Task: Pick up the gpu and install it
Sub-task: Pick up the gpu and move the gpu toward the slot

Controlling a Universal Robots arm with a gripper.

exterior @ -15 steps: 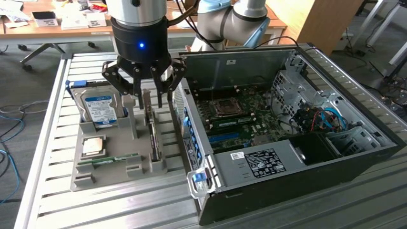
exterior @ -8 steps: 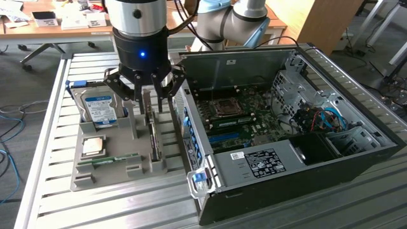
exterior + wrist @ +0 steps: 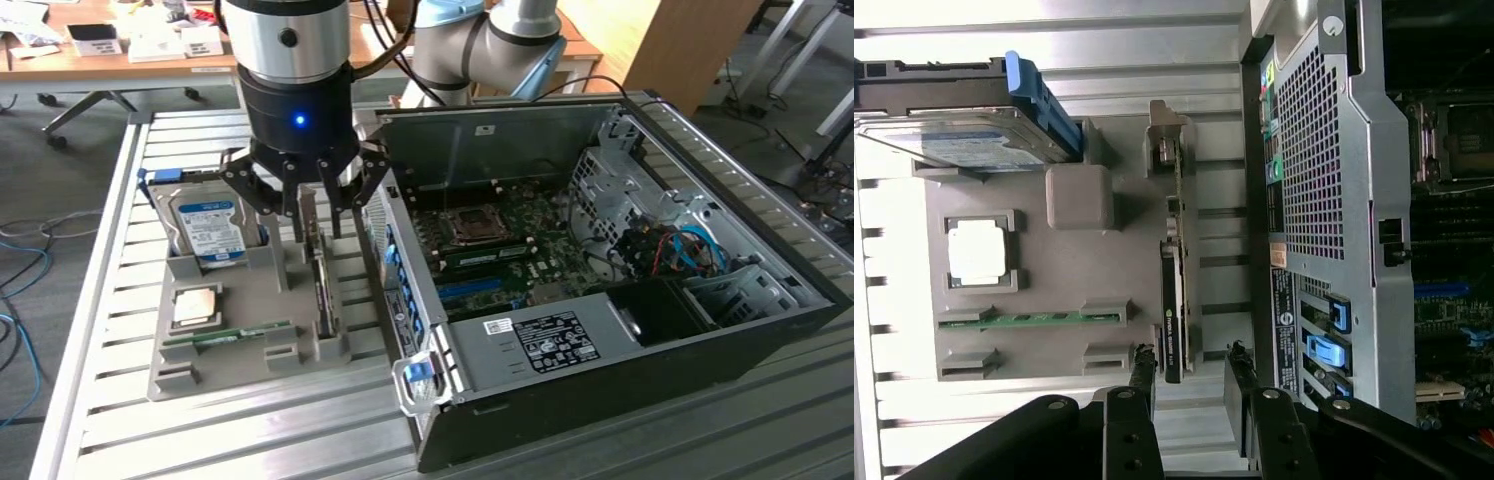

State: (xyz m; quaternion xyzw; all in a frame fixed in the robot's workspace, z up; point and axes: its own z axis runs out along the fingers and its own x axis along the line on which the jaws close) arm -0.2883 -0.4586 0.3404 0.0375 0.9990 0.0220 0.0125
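While the tool (image 3: 318, 215) stands part open and holds nothing, it hangs directly over the gpu (image 3: 322, 285). The gpu stands on its long edge in a slot of the grey holder (image 3: 180, 375), on the desk (image 3: 267, 430).

Probable faults:
- Off-centre closure. The wrist view shows one finger on each side of the card's line, clear of it. If one finger meets the card first, the card is likely to tilt in its slot.
- Slip. The card is thin and smooth-faced, so a shallow grip may lose it on the lift.
- Binding. If the card sticks in its slot, the holder may rise with it and disturb the other parts.
- Collision. The hard drive (image 3: 207, 225) stands near on one side and the wall of the computer case (image 3: 601, 380) just beside on the other. A spread finger may strike either.

Inventory, from the tool outward:
- tool: one
- gpu: one
- holder: one
- hard drive: one
- processor (image 3: 196, 305): one
- RAM stick (image 3: 240, 333): one
- computer case: one, side open
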